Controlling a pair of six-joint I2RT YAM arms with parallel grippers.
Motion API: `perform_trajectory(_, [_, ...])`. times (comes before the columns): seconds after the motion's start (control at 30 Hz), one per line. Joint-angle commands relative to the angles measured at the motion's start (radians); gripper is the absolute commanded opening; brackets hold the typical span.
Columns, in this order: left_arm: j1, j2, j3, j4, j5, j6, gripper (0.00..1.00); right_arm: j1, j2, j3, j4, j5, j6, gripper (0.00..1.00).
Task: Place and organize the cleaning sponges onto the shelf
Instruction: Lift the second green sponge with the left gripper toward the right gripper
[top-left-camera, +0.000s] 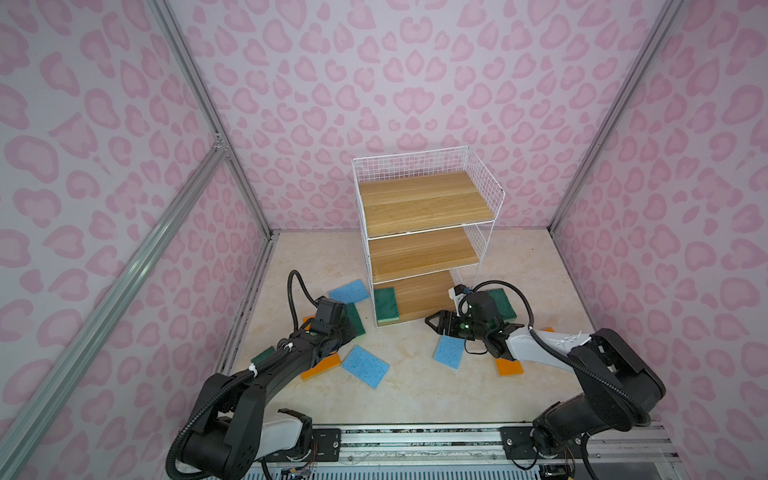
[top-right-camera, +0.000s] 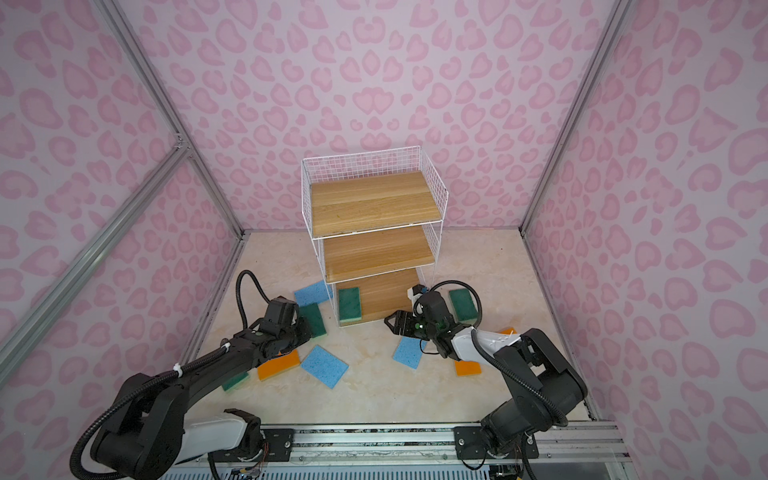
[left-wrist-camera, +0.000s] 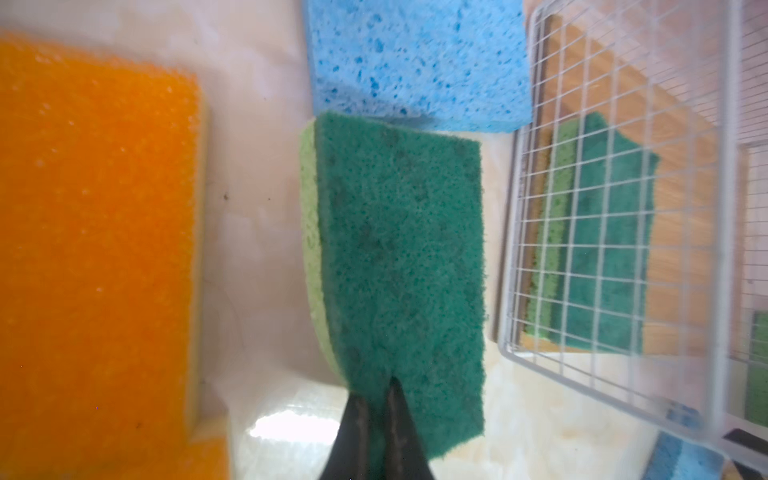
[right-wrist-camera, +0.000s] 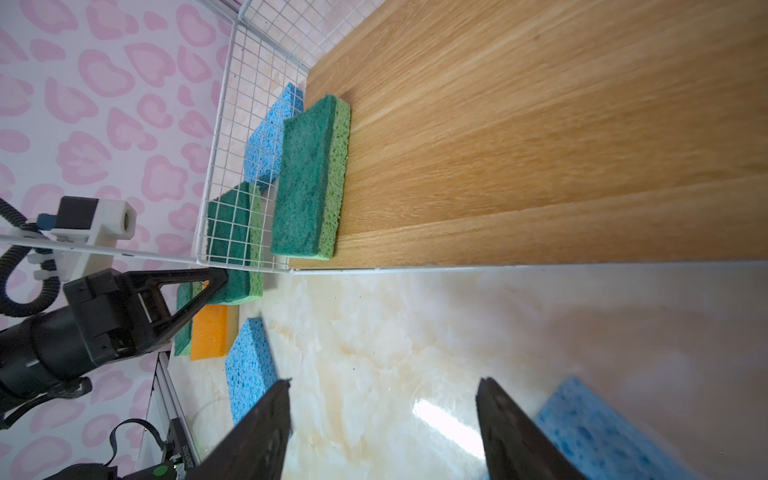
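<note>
My left gripper (left-wrist-camera: 376, 386) is shut on the near end of a green-topped sponge (left-wrist-camera: 399, 249), just outside the left wire side of the shelf (top-left-camera: 428, 203). In both top views that sponge (top-left-camera: 356, 318) (top-right-camera: 318, 318) pokes out past the left wrist. Another green sponge (top-left-camera: 386, 305) (right-wrist-camera: 307, 178) lies on the bottom board's left end. My right gripper (top-left-camera: 432, 322) (right-wrist-camera: 384, 382) is open and empty over the floor in front of the shelf's right corner. The top and middle boards are bare.
On the floor lie blue sponges (top-left-camera: 350, 291) (top-left-camera: 365, 365) (top-left-camera: 449, 351), orange sponges (top-left-camera: 320, 368) (top-left-camera: 509, 365) and green sponges (top-left-camera: 503, 303) (top-left-camera: 262, 355). An orange sponge (left-wrist-camera: 95, 249) lies close beside the held one. Pink patterned walls enclose the floor on three sides.
</note>
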Motion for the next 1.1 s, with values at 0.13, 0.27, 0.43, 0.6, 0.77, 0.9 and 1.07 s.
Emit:
perform_trajectory(0.13, [0.003,-0.146,-0.005,-0.085,0.054,0.02,0.04,0.037,-0.04,0.008,-0.056,0.039,-0.005,0.72])
perform_trajectory(0.27, [0.003,-0.234,-0.031,-0.104,0.088,0.002,0.04,0.08,-0.062,0.02,-0.087,0.058,-0.011,0.72])
perform_trajectory(0.43, [0.001,-0.343,-0.121,-0.07,0.133,-0.08,0.04,0.152,-0.095,0.025,-0.119,0.102,-0.015,0.72])
perform_trajectory(0.6, [-0.008,-0.43,-0.201,-0.052,0.143,-0.142,0.03,0.213,-0.113,0.007,-0.093,0.121,0.014,0.72])
perform_trajectory(0.77, [-0.024,-0.463,-0.251,-0.026,0.149,-0.175,0.03,0.272,-0.109,-0.018,-0.011,0.111,0.058,0.72])
perform_trajectory(0.9, [-0.032,-0.45,-0.265,0.002,0.164,-0.181,0.04,0.314,-0.082,-0.024,0.066,0.098,0.107,0.72])
perform_trajectory(1.07, [-0.035,-0.438,-0.265,0.023,0.177,-0.182,0.04,0.368,-0.049,0.001,0.102,0.106,0.132,0.67])
